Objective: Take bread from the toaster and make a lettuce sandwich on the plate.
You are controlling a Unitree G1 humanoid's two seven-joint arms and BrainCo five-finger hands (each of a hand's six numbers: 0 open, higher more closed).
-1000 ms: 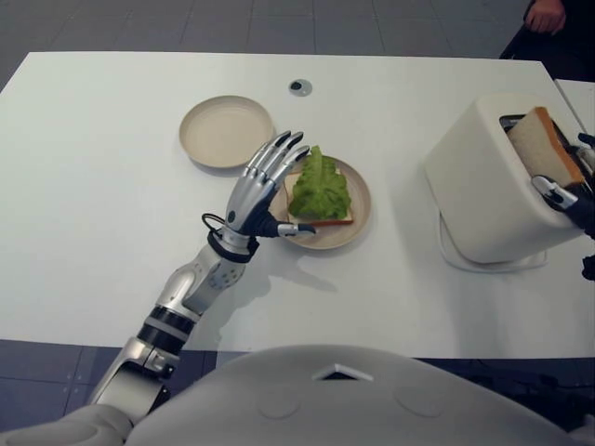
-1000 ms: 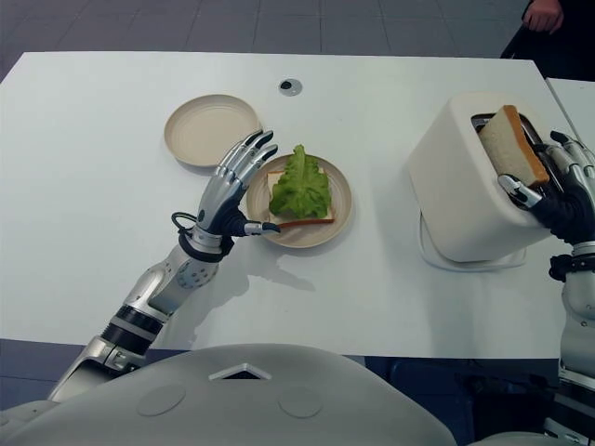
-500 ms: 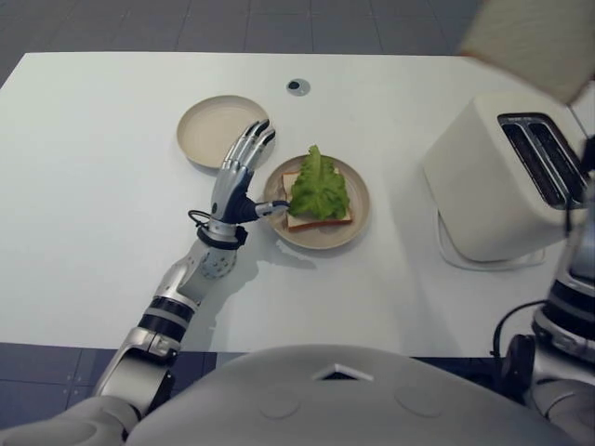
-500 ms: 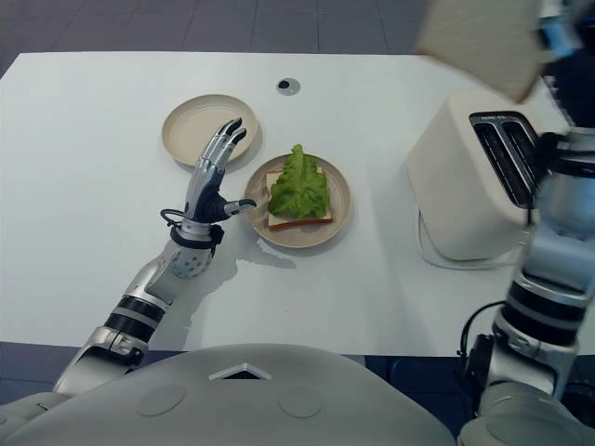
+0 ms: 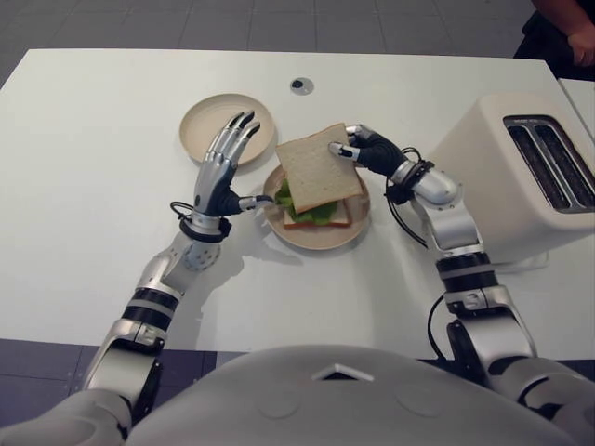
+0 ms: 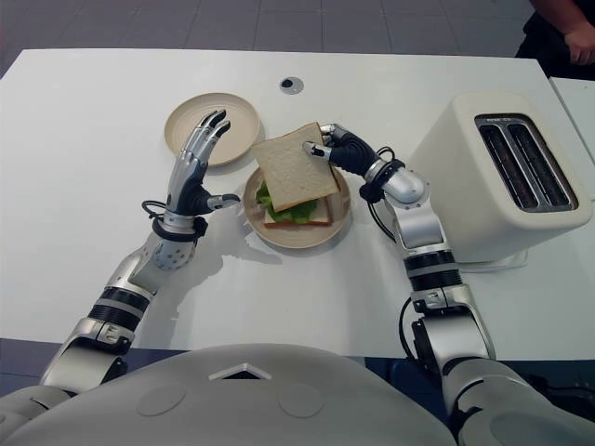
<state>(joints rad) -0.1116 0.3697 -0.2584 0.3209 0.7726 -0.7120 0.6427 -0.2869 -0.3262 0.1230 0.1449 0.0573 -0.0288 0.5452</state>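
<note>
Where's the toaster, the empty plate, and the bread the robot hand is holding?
toaster [image 5: 507, 200]: left eye view, on its white side wall.
empty plate [image 5: 206, 123]: left eye view, on the bare inside of the plate.
bread slice [image 5: 318, 167]: left eye view, on the middle of its flat face.

Plate [image 5: 316, 241] mid-counter [image 5: 84, 186], toaster [image 5: 483, 177] to the right, second plate [image 5: 209, 130] behind-left.

On the plate lies a lower bread slice [image 5: 347, 219] with lettuce [image 5: 311, 214] on it. An upper bread slice [image 5: 316, 169] sits tilted over the lettuce, and the right robot hand [image 5: 369, 150] pinches its far right corner. That arm runs between the plate and the toaster. The left robot hand [image 5: 216, 177] stands upright just left of the plate and before the second plate, holding nothing, fingers spread. The toaster stands at the counter's right side, apart from the plate. A small round fitting [image 5: 300, 86] sits in the counter behind both plates.
</note>
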